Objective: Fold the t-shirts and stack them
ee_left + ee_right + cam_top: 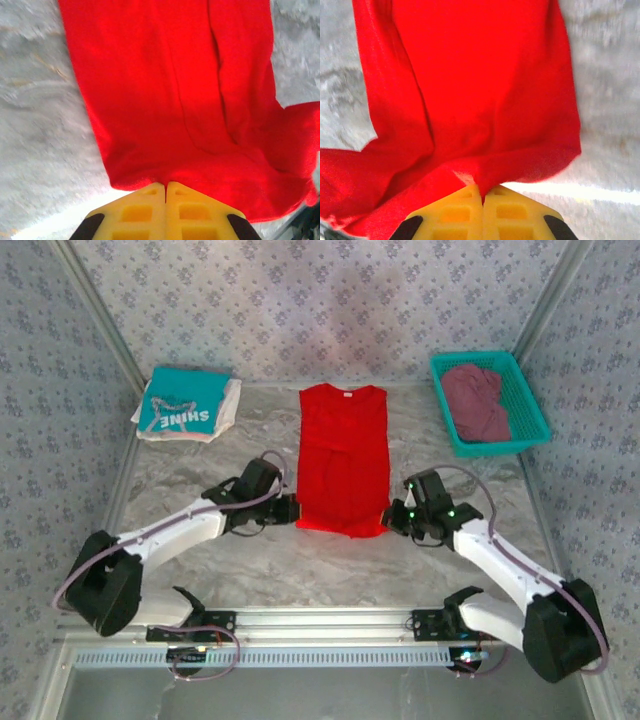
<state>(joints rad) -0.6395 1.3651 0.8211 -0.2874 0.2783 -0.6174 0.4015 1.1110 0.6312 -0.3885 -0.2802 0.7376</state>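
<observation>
Left end effector [165,186], its yellow fingers pressed together with no gap, pinches the near hem of a bright red cloth t-shirt [170,90] at the left corner. The right end effector [482,189], equally closed, grips the same hem at the opposite corner, where the cloth bunches into a ridge.

Seen from above, the two sit at either lower corner of the garment. It lies in the middle of the pale marbled worktop [200,475] with its near hem lifted clear, collar away from the arms, its sides folded in so that it forms a long narrow strip. The paired corner grip looks chosen to carry the hem evenly toward the collar, halving the strip without skewing it; that fold is not yet made.

At the far left of the worktop, a folded teal t-shirt printed "SHINE" in white [180,400] rests on a folded white t-shirt [229,406], a stack apparently awaiting the red one. At the far right, a dull maroon t-shirt [478,400] lies crumpled and unfolded in a teal plastic mesh basket [529,400].

The job appears roughly at its midpoint. The chief risk is one corner slipping free as the cloth lifts.
</observation>
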